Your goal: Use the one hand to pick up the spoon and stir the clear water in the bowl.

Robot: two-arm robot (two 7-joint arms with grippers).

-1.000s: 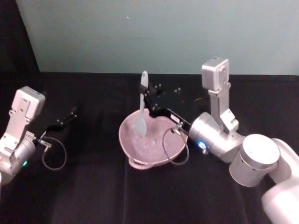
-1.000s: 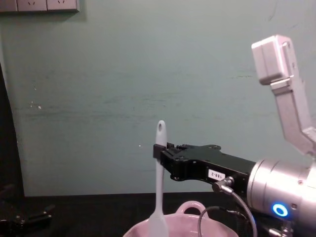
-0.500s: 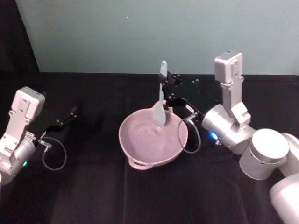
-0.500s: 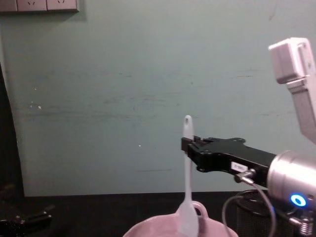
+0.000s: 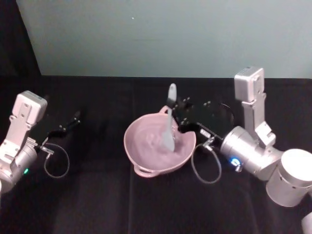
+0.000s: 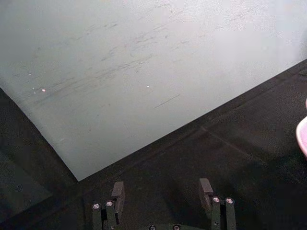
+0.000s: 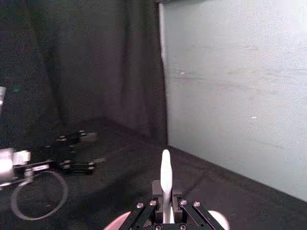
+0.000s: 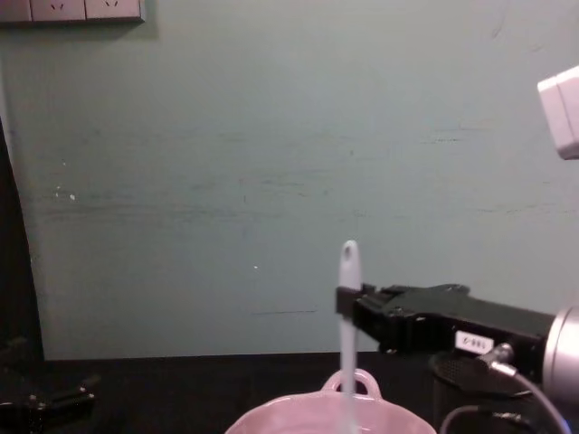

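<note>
Open table (image 5: 97,195) left of bowl (image 5: 128,142)

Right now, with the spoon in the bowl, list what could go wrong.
The right end effector pinches the spoon high on its slim handle; drag in the water might twist it loose.
The spoon's head sits right of centre in the bowl; a wide sweep could hit the wall, shoving the bowl or slopping water.
The cable loops beside the rim and may snag it.
The left end effector is parked at left.

The right gripper (image 8: 349,302) reaches in from the right on a level wrist, fingers pinched on the spoon (image 8: 348,262). The left gripper (image 6: 161,192) sits parked far left, fingers spread.
</note>
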